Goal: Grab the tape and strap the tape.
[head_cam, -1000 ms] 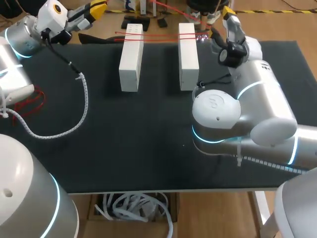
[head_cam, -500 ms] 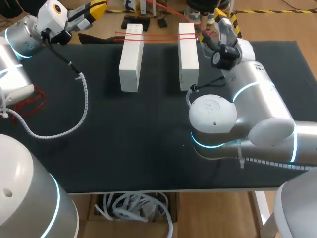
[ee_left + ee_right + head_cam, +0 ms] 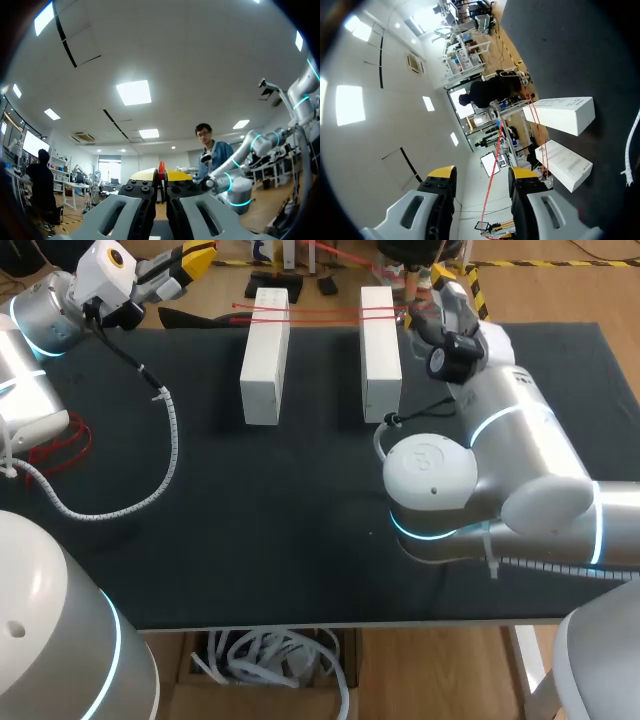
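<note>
Black table (image 3: pixel 300 540) fills the frame. Right arm (image 3: pixel 500 470) lower right, left arm (image 3: pixel 40 320) upper left. Two white boxes (image 3: pixel 265 355) (image 3: pixel 381 350) upper centre, red tape (image 3: pixel 325 313) across both. Left gripper (image 3: pixel 161 176): tips pinched together on red tape. Right gripper (image 3: pixel 481 176): fingers apart, tape seen in the gap.

Left hand (image 3: pixel 161 175) clamped, right hand (image 3: pixel 481 175) spread.

From above behind, down over the whole desk (image 3: pixel 300 540). From left wrist, ceilingward; from right wrist, near the far edge, sharing the white boxes (image 3: pixel 564 115).
</note>
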